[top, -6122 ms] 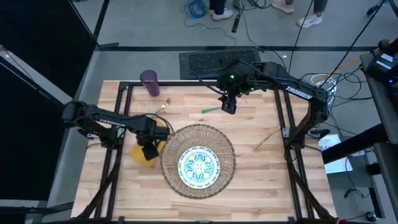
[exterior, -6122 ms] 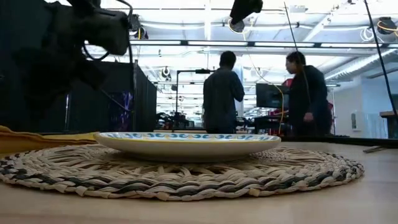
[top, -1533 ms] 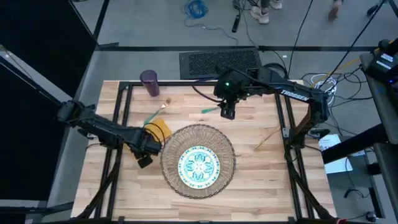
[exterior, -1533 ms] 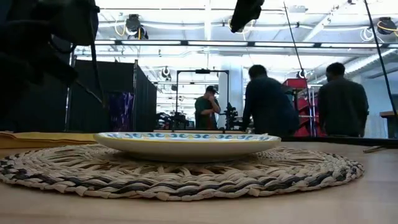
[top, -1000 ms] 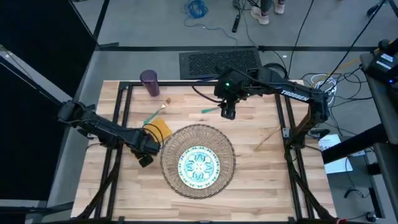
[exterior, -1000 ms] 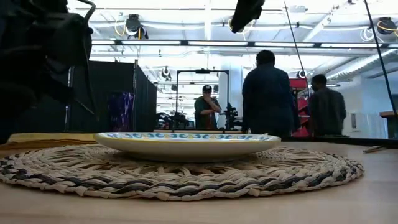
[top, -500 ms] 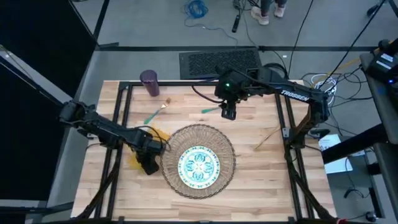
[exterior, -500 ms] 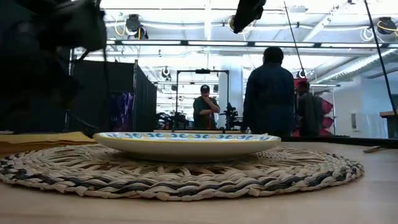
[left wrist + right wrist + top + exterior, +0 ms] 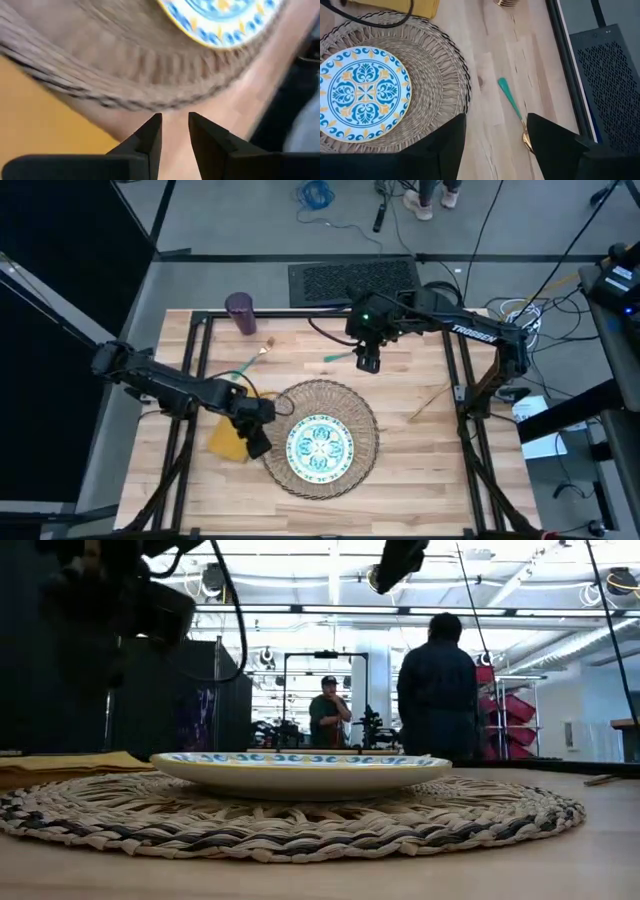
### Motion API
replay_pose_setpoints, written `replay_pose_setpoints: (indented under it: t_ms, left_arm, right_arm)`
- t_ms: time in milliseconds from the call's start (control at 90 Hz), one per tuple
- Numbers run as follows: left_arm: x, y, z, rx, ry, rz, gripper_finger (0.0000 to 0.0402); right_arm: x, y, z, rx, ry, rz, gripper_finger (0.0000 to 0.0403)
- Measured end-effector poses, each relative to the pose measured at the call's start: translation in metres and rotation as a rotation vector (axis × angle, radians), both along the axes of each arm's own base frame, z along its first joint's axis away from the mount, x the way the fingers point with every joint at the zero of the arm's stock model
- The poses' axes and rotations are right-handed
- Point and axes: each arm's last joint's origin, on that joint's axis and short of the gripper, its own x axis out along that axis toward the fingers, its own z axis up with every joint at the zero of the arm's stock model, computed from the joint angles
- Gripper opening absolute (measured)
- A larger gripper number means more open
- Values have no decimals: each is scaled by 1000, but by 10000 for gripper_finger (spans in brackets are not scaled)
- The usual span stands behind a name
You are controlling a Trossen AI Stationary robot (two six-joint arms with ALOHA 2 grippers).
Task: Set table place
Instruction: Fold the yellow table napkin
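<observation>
Where the table (image 9: 420, 470) comes nearest in the high view, the round woven placemat (image 9: 362, 461) lies at the middle of the near half, and the white plate (image 9: 320, 445) with its teal floral pattern sits centred on it. At the placemat's left edge hangs the left gripper (image 9: 257, 446); its wrist view shows the two dark fingers (image 9: 150, 137) drawn narrow, only a slim gap between them, with nothing held, above bare wood just off the mat's rim. Beside that gripper, to its left, the mustard-yellow napkin (image 9: 226, 439) lies flat on the wood, close to the placemat. Farther back on the left, a fork (image 9: 252, 360) with a teal handle lies at a slant. Behind the placemat, a spoon (image 9: 513, 110) with a teal handle and gold bowl rests on the wood, and the right gripper (image 9: 368, 362) hovers above it with fingers spread wide and empty. At the far left corner stands the small purple cup (image 9: 241, 313). Beyond the table, two people (image 9: 437, 690) stand in the room.
</observation>
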Motion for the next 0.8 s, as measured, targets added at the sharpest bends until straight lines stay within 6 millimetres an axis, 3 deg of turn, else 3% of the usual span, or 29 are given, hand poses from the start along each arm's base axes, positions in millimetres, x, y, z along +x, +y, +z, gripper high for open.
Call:
replay_pose_setpoints:
  t_ms: [311, 800]
  left_arm:
    - [7, 47, -12, 317, 10, 115, 82]
    - [15, 69, -41, 327, 132, 68, 82]
  right_arm:
    - [1, 0, 0, 2, -9, -6, 196]
    - [0, 0, 0, 3, -2, -5, 196]
